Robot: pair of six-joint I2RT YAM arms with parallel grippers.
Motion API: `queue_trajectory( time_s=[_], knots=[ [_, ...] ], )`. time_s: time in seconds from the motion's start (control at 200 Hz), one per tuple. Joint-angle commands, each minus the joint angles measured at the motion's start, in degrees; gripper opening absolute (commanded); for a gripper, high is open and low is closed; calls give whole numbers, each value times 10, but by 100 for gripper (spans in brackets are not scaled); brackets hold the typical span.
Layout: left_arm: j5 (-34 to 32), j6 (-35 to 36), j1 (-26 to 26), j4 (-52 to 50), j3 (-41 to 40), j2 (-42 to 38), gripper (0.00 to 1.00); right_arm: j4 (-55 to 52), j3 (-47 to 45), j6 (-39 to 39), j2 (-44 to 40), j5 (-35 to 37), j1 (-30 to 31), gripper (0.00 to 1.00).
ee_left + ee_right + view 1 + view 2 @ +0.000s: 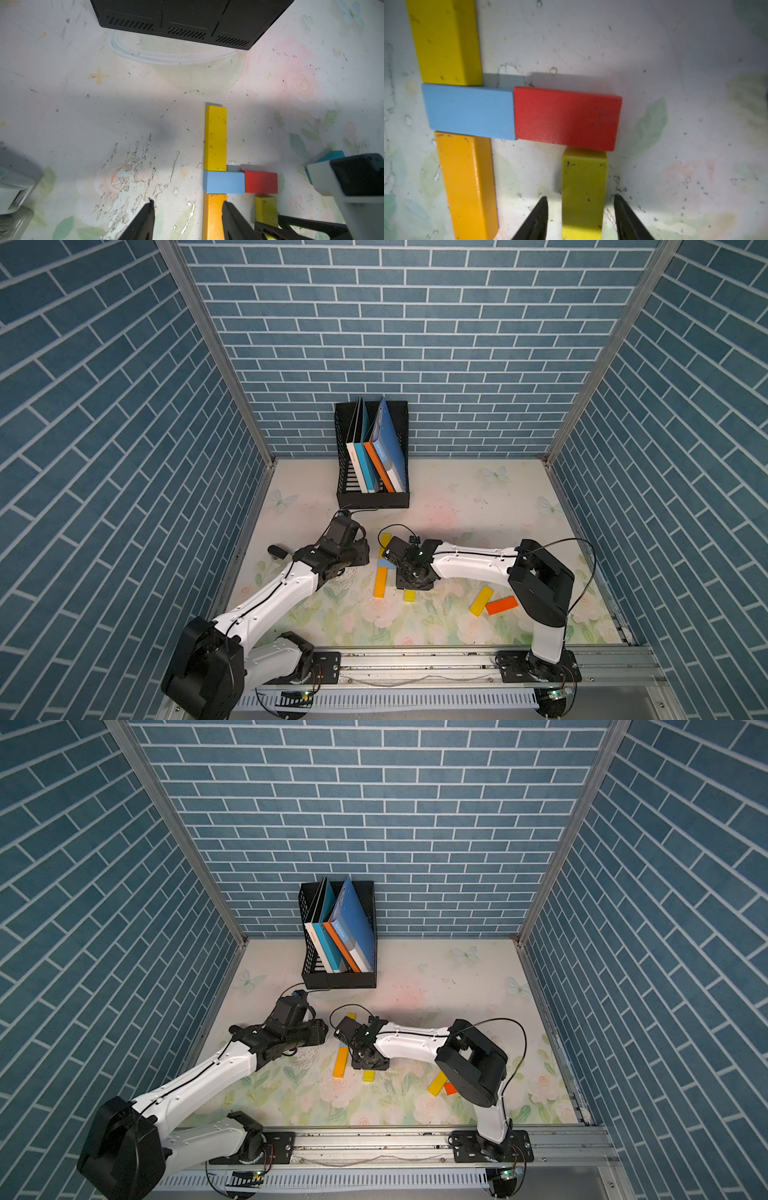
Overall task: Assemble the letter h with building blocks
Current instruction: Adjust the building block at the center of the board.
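The right gripper (580,200) straddles the short yellow block (584,187), jaws spread and clear of both sides. That block touches the red block (566,118), completing the letter h (223,181) on the floral tabletop (457,506), near the black file rack (187,18). The left gripper (187,204) gapes by the orange block (213,216), pinching nothing.

Matt painted building blocks (566,118) on a scuffed, peeling floral tabletop (124,176); black plastic rack (187,16).
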Motion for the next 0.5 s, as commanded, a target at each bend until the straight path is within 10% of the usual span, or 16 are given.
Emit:
queue_trajectory(
  time_s=[0.0, 0.495],
  knots=[
    [-1, 6, 2, 0, -6, 5, 57, -2, -6, 27, 14, 0, -1, 50],
    [-1, 8, 2, 0, -5, 2, 57, 4, -14, 56, 27, -9, -2, 30]
  ],
)
